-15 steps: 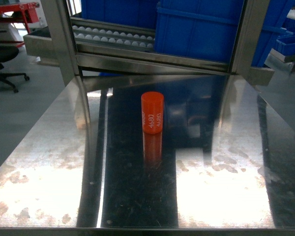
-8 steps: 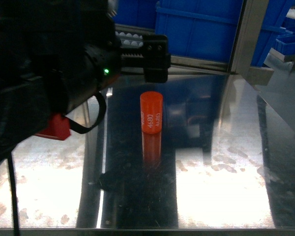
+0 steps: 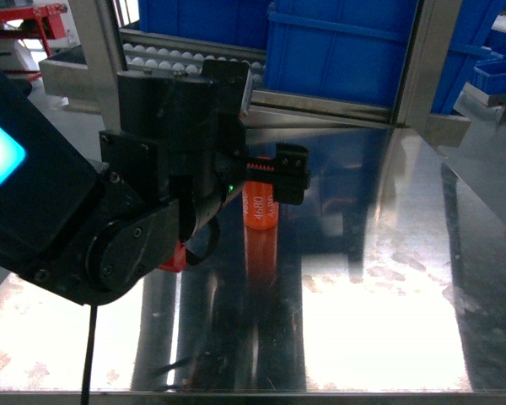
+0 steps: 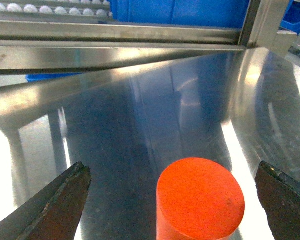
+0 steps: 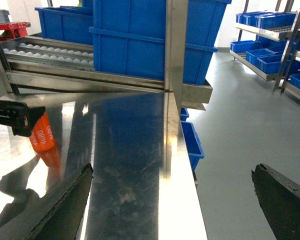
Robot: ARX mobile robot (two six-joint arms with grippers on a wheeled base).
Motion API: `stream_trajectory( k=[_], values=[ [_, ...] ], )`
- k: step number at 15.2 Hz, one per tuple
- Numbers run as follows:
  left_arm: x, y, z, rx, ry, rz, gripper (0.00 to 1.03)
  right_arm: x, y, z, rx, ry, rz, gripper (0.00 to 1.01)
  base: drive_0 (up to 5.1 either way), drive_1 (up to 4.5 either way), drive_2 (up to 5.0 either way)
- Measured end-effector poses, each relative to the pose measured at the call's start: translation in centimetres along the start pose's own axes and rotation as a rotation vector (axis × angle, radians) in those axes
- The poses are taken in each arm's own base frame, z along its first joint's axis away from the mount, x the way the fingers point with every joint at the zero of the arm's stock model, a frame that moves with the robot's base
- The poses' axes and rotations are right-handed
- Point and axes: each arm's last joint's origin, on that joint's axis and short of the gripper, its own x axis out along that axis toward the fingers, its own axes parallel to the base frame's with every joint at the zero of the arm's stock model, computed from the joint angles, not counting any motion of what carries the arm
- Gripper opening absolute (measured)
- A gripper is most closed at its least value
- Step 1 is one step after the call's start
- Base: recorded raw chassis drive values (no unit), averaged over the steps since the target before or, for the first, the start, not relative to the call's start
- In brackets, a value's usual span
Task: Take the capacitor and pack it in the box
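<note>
The capacitor (image 3: 261, 213) is a small orange-red cylinder with white numbers, standing upright on the steel table (image 3: 388, 287). My left gripper (image 3: 266, 169) hangs over its top and hides the upper part in the head view. In the left wrist view the left gripper (image 4: 172, 170) is open, and the capacitor's round top (image 4: 200, 197) sits between the fingertips, nearer the right one, touching neither. The right wrist view shows the capacitor (image 5: 43, 134) far left. My right gripper (image 5: 172, 200) is open and empty over the table's right edge. The box is out of view.
Large blue bins (image 3: 346, 51) and a roller track (image 3: 185, 63) stand behind a steel frame rail (image 3: 320, 105) at the table's back. A steel post (image 5: 176, 45) rises at the back right corner. Beyond the table's right edge (image 5: 182, 190) lie grey floor and a small blue bin (image 5: 192, 145).
The left arm came into the head view from the left and dropped to the right; its open fingers now flank the capacitor's top. The capacitor has not moved.
</note>
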Motion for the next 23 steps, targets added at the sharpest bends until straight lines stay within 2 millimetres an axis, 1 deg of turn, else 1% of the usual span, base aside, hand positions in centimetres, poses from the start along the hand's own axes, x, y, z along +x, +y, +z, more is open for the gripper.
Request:
stream_trajectory(
  k=[1,3,4,6,7,9,11,12,13,14,15,16,17,18,19,20,22,23],
  values=[
    [0.8,-0.2,-1.2,0.003,0.019,-0.026,0.98,0.0,0.0,0.0,0.000,0.000,0.000,0.98,0.0,0.00,0.0],
    [2.4,0.0,-4.0,0.008,0.087,-0.016,0.98,0.0,0.0,0.0,0.000,0.000,0.000,0.98,0.0,0.00,0.0],
    [2.9,0.1,-4.4,0.004,0.088,-0.016,0.98,0.0,0.0,0.0,0.000,0.000,0.000,0.98,0.0,0.00,0.0],
    [3.7,0.4,-4.5,-0.010,0.042,-0.026,0.98,0.0,0.0,0.0,0.000,0.000,0.000,0.98,0.0,0.00,0.0],
    [3.8,0.5,-4.4,-0.012,0.035,-0.030,0.94,0.0,0.0,0.0,0.000,0.000,0.000,0.98,0.0,0.00,0.0],
    [3.8,0.6,-4.2,-0.020,0.011,-0.032,0.72,0.0,0.0,0.0,0.000,0.000,0.000,0.98,0.0,0.00,0.0],
    [3.4,0.7,-4.5,-0.038,0.021,-0.029,0.51,0.0,0.0,0.0,0.000,0.000,0.000,0.98,0.0,0.00,0.0],
    [2.9,0.8,-4.5,-0.046,0.027,-0.024,0.44,0.0,0.0,0.0,0.000,0.000,0.000,0.98,0.0,0.00,0.0],
    [1.9,1.0,-4.0,-0.061,0.036,-0.010,0.44,0.0,0.0,0.0,0.000,0.000,0.000,0.98,0.0,0.00,0.0],
    [0.7,1.4,-3.0,-0.067,0.026,0.010,0.44,0.0,0.0,0.0,0.000,0.000,0.000,0.98,0.0,0.00,0.0],
    [-0.4,2.0,-1.5,-0.076,-0.009,0.031,0.44,0.0,0.0,0.0,0.000,0.000,0.000,0.98,0.0,0.00,0.0],
    [-2.1,2.9,0.5,-0.083,-0.065,0.066,0.44,0.0,0.0,0.0,0.000,0.000,0.000,0.98,0.0,0.00,0.0],
    [-3.9,3.8,2.0,-0.085,-0.113,0.106,0.44,0.0,0.0,0.0,0.000,0.000,0.000,0.98,0.0,0.00,0.0],
    [-6.8,4.8,3.4,-0.077,-0.157,0.176,0.44,0.0,0.0,0.0,0.000,0.000,0.000,0.98,0.0,0.00,0.0],
    [-9.6,5.7,4.0,-0.064,-0.188,0.232,0.44,0.0,0.0,0.0,0.000,0.000,0.000,0.98,0.0,0.00,0.0],
    [-11.7,6.1,4.3,-0.062,-0.192,0.260,0.44,0.0,0.0,0.0,0.000,0.000,0.000,0.98,0.0,0.00,0.0],
    [-17.1,6.9,4.9,-0.070,-0.198,0.333,0.44,0.0,0.0,0.0,0.000,0.000,0.000,0.98,0.0,0.00,0.0],
    [-19.2,7.1,5.1,-0.072,-0.207,0.358,0.44,0.0,0.0,0.0,0.000,0.000,0.000,0.98,0.0,0.00,0.0]
  ],
)
